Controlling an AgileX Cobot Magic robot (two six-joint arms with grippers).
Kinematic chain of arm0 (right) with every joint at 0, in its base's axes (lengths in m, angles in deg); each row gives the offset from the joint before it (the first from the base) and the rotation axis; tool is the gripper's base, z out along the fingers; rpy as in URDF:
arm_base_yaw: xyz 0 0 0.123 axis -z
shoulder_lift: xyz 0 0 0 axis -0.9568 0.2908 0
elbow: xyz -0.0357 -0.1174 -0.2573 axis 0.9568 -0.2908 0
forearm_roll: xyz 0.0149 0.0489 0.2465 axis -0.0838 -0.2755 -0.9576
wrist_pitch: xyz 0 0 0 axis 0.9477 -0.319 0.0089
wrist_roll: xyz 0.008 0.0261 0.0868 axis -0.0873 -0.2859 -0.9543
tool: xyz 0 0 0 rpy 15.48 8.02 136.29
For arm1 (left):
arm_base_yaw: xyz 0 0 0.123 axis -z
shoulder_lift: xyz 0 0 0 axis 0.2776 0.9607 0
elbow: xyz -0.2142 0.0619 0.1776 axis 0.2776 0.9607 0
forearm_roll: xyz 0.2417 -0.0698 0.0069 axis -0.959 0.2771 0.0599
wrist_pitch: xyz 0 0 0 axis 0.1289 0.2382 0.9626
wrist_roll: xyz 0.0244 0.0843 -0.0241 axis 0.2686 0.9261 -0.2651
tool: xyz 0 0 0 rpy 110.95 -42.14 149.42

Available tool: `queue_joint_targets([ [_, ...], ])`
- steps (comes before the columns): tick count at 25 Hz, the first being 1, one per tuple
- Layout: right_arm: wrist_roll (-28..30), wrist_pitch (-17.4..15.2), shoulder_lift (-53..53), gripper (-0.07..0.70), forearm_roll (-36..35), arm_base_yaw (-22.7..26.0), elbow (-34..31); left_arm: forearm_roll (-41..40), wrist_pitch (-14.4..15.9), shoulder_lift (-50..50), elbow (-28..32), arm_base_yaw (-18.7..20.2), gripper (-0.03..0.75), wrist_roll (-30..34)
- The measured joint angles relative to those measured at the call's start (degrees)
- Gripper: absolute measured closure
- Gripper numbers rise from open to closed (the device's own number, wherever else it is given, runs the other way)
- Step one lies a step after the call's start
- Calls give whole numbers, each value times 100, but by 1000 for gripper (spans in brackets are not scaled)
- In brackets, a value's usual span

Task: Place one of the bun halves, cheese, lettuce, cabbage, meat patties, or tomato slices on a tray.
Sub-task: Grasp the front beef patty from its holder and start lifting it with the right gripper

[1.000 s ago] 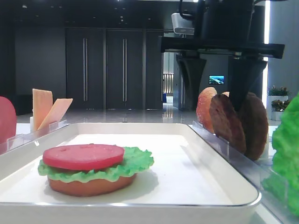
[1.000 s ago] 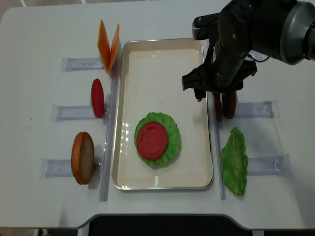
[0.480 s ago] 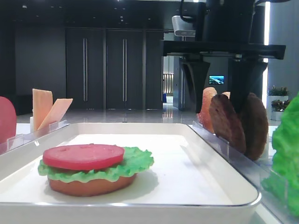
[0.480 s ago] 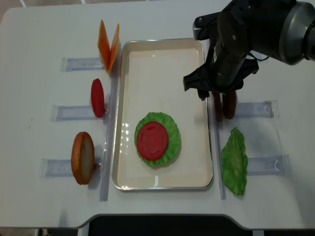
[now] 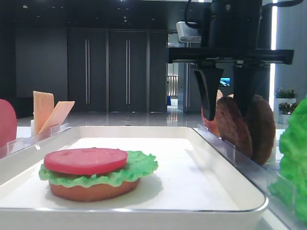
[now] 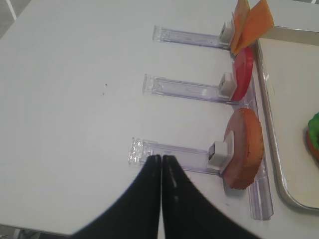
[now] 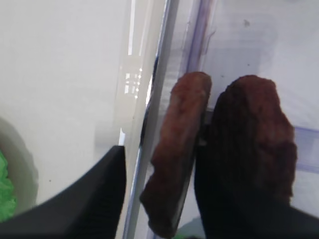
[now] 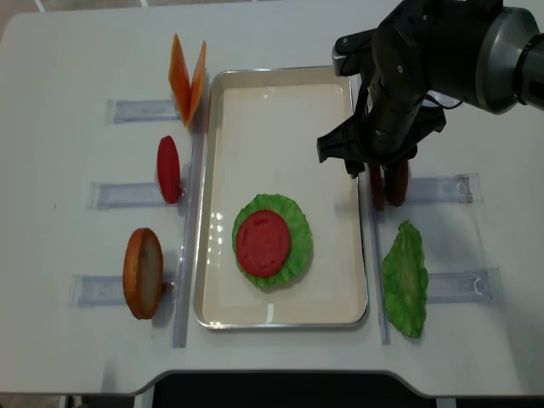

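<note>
The right gripper (image 5: 223, 103) hung over the two meat patties (image 5: 242, 125), which stood on edge side by side in a clear rack (image 8: 433, 189) just outside the right rim of the tray (image 8: 285, 316). Its claw stood spread, one finger (image 7: 89, 194) on the tray side of the nearer patty (image 7: 175, 149) and the other down between the two discs; from the wrist view the dark finger seemed close against the farther patty (image 7: 251, 134), but I could not tell whether either finger touched yet, and nothing was pinched.

On the tray itself lay a bun half (image 5: 93, 190) with lettuce (image 5: 136, 167) and a tomato slice (image 5: 85, 159) stacked on it, so a patty looked like the next layer.

I judged the patty light, thick and stiff, with a grainy face that should give the pads good purchase. The sensible hold was across its flat faces near the upper edge, lifting straight up so its neighbour would not be dragged out of the rack.

The left gripper (image 6: 162, 164), well left of the tray above the table (image 6: 75, 99), had its fingers pressed together on nothing.
</note>
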Motion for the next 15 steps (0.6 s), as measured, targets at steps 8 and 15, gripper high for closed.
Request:
queue_joint_targets([
  [8,23,-52,0,456,113,0,0,0,0,0,0,0,736,0],
  [15,23,-106,0,515,276,0,0,0,0,0,0,0,736,0],
])
